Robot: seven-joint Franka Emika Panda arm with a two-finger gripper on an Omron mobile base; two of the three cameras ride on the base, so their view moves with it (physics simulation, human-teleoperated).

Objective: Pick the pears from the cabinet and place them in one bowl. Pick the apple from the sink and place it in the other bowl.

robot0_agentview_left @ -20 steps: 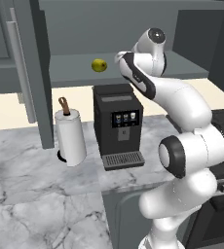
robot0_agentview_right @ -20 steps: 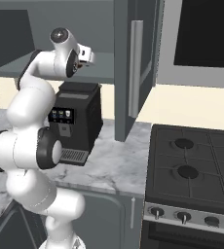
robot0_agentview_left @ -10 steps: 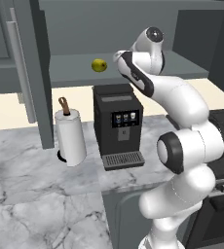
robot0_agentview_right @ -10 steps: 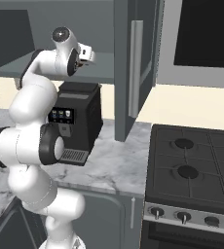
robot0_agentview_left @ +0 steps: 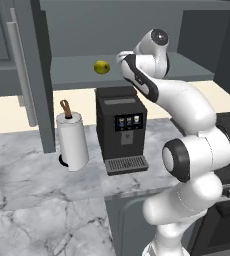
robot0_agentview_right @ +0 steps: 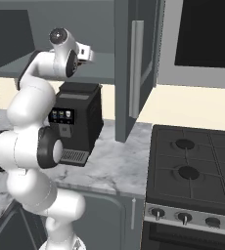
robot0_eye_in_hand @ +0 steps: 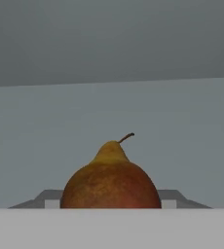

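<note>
Cabinet [robot0_agentview_left: 137, 30]: dark grey wall cupboard, doors swung wide; one plain grey shelf [robot0_agentview_left: 72, 67] is seen inside.
Shelf contents: a yellow-green pear [robot0_agentview_left: 102, 67] is seen lying on the shelf, left of the arm's wrist and apart from it. A brownish-red pear [robot0_eye_in_hand: 111, 182], yellow toward the neck and with a short stem, is seen upright in the hand view against the grey back wall.
End effector [robot0_eye_in_hand: 111, 204]: reached into the cabinet at shelf height; the fingers are drawn in against the brownish-red pear, one on each side. Whether the pear is lifted off the shelf cannot be told.
Bench [robot0_agentview_left: 32, 200]: grey-veined marble; a black coffee machine [robot0_agentview_left: 121, 129] is set below the shelf, with a white paper-towel roll [robot0_agentview_left: 72, 140] just to its left.
Stove [robot0_agentview_right: 197, 171]: black gas hob, seen to the right of the bench.
Writing: small lit icons are seen on the coffee machine's panel; none can be read.
</note>
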